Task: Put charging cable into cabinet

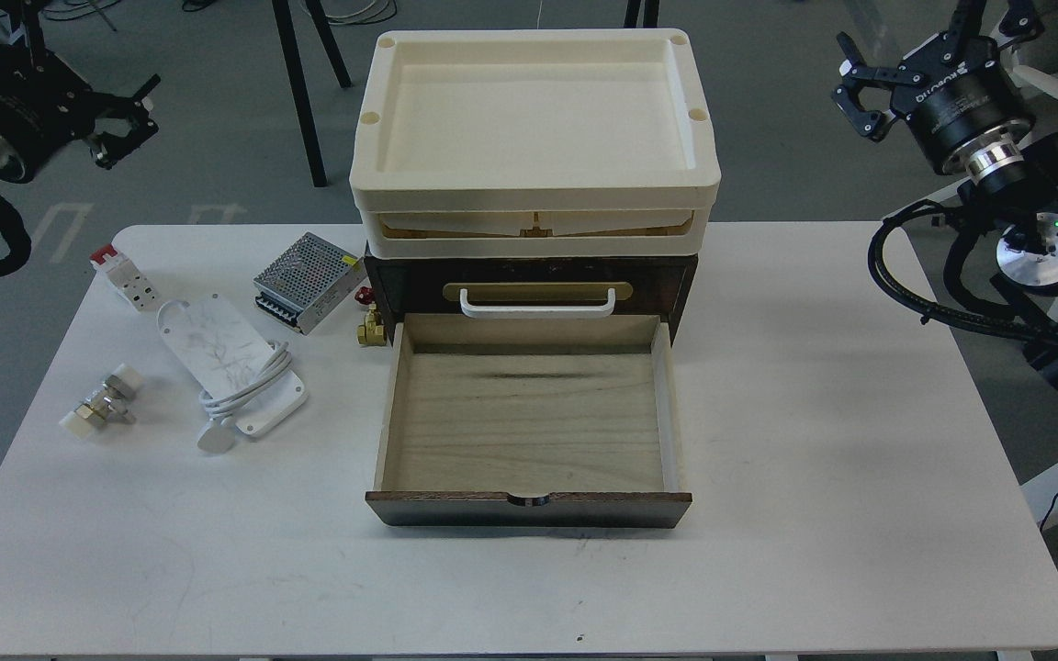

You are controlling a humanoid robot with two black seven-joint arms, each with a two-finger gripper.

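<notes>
The charging cable (228, 360) lies on the white table left of the cabinet: a scratched flat white plate with a white cord wound round it, ending in a small round puck (216, 438). The cabinet (680, 286) is a dark brown box with a cream tray (529, 179) on top. Its pale wood lower drawer (529, 413) is pulled out and holds nothing. A white handle (536, 303) sits above it. My left gripper (81, 78) hangs open beyond the table's far left corner, holding nothing. My right gripper (919, 55) is open off the far right, also holding nothing.
A metal mesh power supply box (309, 280) stands just behind the cable. A small white block with a red end (120, 274) lies at the far left. Metal fittings (102, 404) rest near the left edge, and a brass fitting (370, 326) sits by the cabinet's left side.
</notes>
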